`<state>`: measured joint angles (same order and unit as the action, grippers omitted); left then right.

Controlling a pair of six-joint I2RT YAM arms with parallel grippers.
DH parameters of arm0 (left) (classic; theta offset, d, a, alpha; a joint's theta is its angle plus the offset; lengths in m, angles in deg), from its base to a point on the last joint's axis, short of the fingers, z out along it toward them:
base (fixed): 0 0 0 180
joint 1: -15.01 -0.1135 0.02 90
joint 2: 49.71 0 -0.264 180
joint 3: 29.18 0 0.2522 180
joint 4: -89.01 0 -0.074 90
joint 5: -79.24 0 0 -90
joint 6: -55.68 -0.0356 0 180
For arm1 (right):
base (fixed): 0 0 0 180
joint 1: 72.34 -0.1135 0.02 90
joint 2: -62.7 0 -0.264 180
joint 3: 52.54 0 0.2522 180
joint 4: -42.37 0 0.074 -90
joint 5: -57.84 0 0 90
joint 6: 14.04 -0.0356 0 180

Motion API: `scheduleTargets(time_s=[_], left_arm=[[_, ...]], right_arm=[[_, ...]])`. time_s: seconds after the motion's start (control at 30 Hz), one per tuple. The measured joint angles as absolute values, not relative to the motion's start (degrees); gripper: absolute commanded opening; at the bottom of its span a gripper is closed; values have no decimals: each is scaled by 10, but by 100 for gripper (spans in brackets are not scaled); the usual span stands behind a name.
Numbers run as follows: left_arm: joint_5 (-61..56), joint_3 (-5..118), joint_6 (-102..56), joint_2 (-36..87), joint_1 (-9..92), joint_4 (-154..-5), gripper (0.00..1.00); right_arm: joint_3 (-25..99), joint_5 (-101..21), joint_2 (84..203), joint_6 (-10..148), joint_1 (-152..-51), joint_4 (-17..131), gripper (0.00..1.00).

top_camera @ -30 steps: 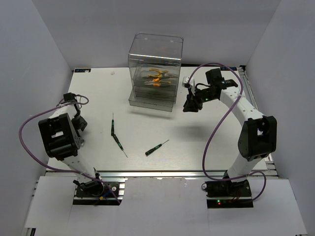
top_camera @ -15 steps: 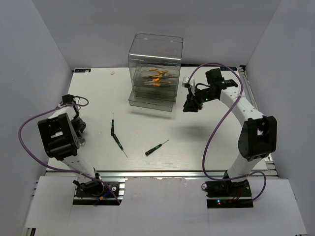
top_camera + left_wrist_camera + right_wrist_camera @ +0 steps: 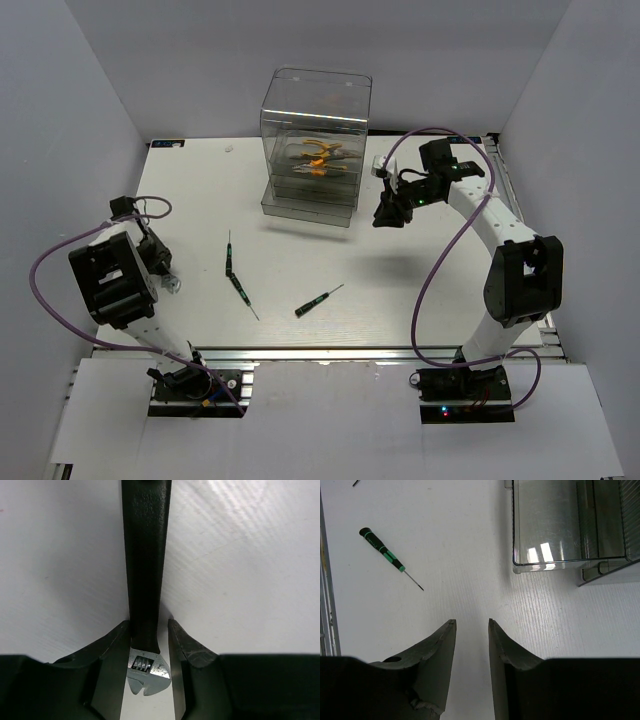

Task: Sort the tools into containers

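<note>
My left gripper (image 3: 165,275) is at the table's left side. In the left wrist view it (image 3: 148,625) is closing around a small adjustable wrench (image 3: 145,570) with a black handle and a silver head. My right gripper (image 3: 386,214) is open and empty above the table, just right of the clear box of drawers (image 3: 315,130). Its jaws (image 3: 471,622) stand apart over bare table. Orange-handled pliers (image 3: 320,155) lie in an upper drawer. A lower drawer (image 3: 560,530) is pulled out. Three black-green screwdrivers (image 3: 229,255) (image 3: 241,292) (image 3: 318,301) lie on the table; one shows in the right wrist view (image 3: 387,555).
White walls close off the table at the left, right and back. A metal rail (image 3: 320,352) runs along the near edge. Purple cables (image 3: 435,260) loop off both arms.
My left arm has swung a little to the left and turned, carrying its gripper with it. The right arm and the screwdrivers have hardly moved.
</note>
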<state>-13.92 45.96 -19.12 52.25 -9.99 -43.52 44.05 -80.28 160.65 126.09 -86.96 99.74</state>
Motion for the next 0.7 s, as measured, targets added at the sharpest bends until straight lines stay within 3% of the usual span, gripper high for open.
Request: scheduleTargets(time_s=[0.13, 0.2, 0.23, 0.3, 0.7], left_arm=[[-103, 457, -198, 525, -99, -454, 40], [-89, 455, -198, 527, -99, -466, 26], [-85, 454, -196, 527, -99, -470, 10], [-76, 451, -192, 526, -99, -473, 1], [-40, 438, -178, 508, -105, -501, 0]], right_arm=[[440, -803, 1607, 1261, -869, 997, 39], [440, -803, 1607, 1261, -869, 997, 39], [440, -803, 1607, 1261, -869, 997, 39], [440, -803, 1607, 1260, -867, 997, 38], [439, -803, 1606, 1254, -862, 992, 38]])
